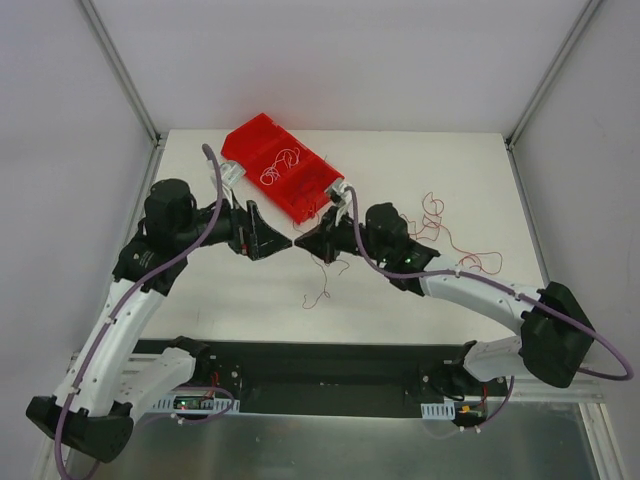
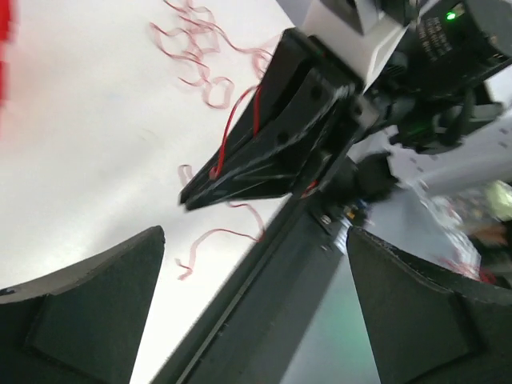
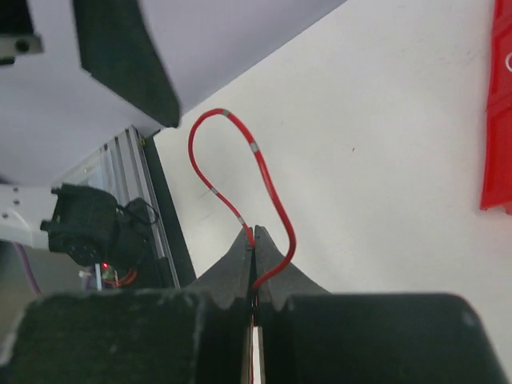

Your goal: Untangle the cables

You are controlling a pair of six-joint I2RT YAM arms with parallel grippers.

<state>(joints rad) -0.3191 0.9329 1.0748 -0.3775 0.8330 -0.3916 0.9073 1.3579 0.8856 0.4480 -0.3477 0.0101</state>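
My right gripper (image 3: 254, 237) is shut on a thin red cable (image 3: 258, 156), which loops up out of its tips above the table. In the left wrist view the same right gripper (image 2: 192, 198) hangs in front with the red cable (image 2: 230, 126) running along its fingers. My left gripper (image 2: 256, 308) is open wide with nothing between its fingers (image 2: 80, 316). From above, the left gripper (image 1: 272, 240) and right gripper (image 1: 306, 240) face each other tip to tip at mid-table. A loose red tangle of cables (image 1: 440, 222) lies to the right, and one strand (image 1: 320, 288) trails below the grippers.
A red compartment bin (image 1: 262, 140) lies tilted at the back of the table, with whitish curly wires (image 1: 280, 160) inside. Its edge shows at the right of the right wrist view (image 3: 500, 120). A black rail (image 1: 320, 350) runs along the table's near edge.
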